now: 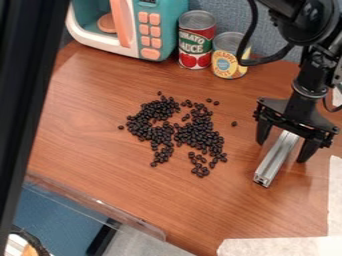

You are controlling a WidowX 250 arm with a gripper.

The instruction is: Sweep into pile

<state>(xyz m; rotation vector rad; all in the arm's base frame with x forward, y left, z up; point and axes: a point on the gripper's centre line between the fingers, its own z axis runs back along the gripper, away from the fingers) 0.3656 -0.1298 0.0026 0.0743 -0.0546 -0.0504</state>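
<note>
Black beans [200,135] in loose clumps mid-counter [87,125], a few strays, open wood left and below toward the clear-lipped edge [93,202], more between beans and metal bar [272,162]. Hand [282,152] at right, low over the counter, bar sticking out under it toward the near side; it's open, not grasping the bar. Toy microwave [172,22], red can [196,47] and yellow-label can [228,62] along the back by the blue-gray wall [227,17], white sheets [287,247] lower right.
</note>
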